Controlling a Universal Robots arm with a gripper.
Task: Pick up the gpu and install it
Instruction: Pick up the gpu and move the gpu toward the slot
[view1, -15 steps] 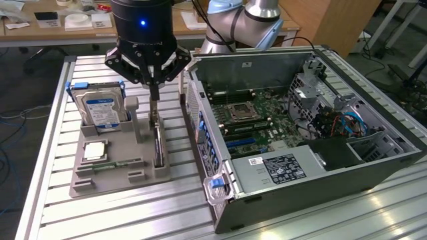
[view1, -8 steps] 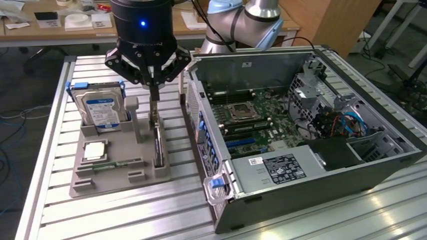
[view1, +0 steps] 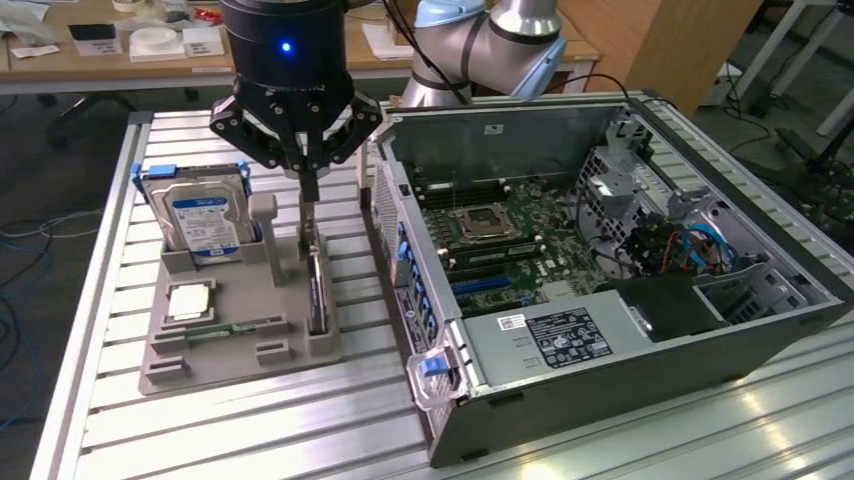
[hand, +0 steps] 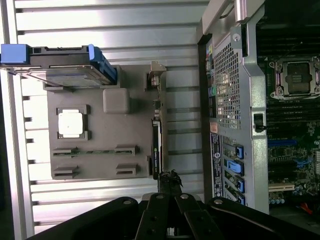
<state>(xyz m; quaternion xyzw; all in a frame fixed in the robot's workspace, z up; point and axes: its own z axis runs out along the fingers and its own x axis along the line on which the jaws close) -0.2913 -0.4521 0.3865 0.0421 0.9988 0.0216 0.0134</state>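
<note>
The gpu (view1: 318, 290) is a thin dark card standing on edge in a slot along the exterior view's right side of the grey holder tray (view1: 200, 355). In the wrist view the gpu (hand: 156, 135) appears as a narrow dark strip with a silvery bracket at its far end. My gripper (view1: 308, 200) hangs just above the card's far end, its two fingers (view1: 307, 185) pressed together and pointing down, with nothing between them. In the wrist view the gripper (hand: 170, 176) has its tips meeting just beside the card's near end.
A blue-labelled hard drive (view1: 200, 215) stands at the back of the tray, with a processor (view1: 188, 300) and a memory stick (view1: 230, 328) in front. The open computer case (view1: 601, 260) lies at the exterior view's right, motherboard exposed (view1: 521, 230). All of it rests on a slatted aluminium table (view1: 267, 420).
</note>
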